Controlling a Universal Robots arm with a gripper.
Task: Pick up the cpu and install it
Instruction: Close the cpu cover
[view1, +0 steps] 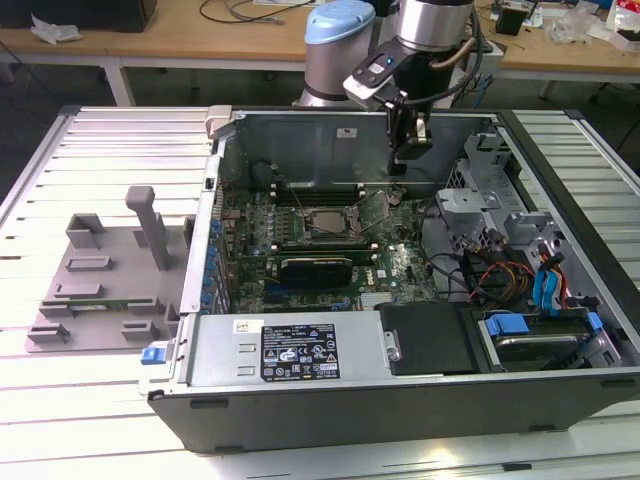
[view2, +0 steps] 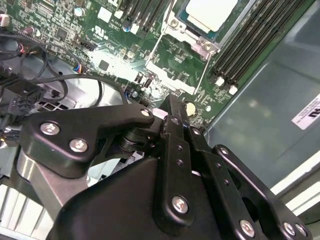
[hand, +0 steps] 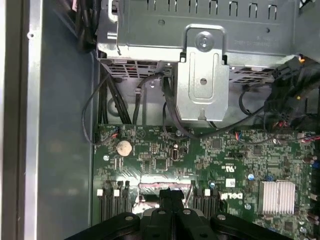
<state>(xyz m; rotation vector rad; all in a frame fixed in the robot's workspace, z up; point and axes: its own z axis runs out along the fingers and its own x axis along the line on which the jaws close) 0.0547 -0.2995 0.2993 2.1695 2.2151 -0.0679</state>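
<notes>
**Cpu down in the socket, fingers shut above the board**

The small, flat, silver-topped square cpu (view1: 322, 226) (view2: 210, 12) lay in its socket on the green motherboard (view1: 400, 265), inside the open grey metal computer case (view1: 350, 425) on the white slatted worktop (view1: 100, 410). The black gripper (view1: 399, 168) (view2: 170, 103) (hand: 170, 193) hung just above the board, to the exterior view's right of the socket and clear of the cpu. In both wrist views its fingers (view2: 174, 145) (hand: 173, 199) were pressed together with nothing between them. The hinged metal socket frame (view1: 377, 206) stood raised.
</notes>
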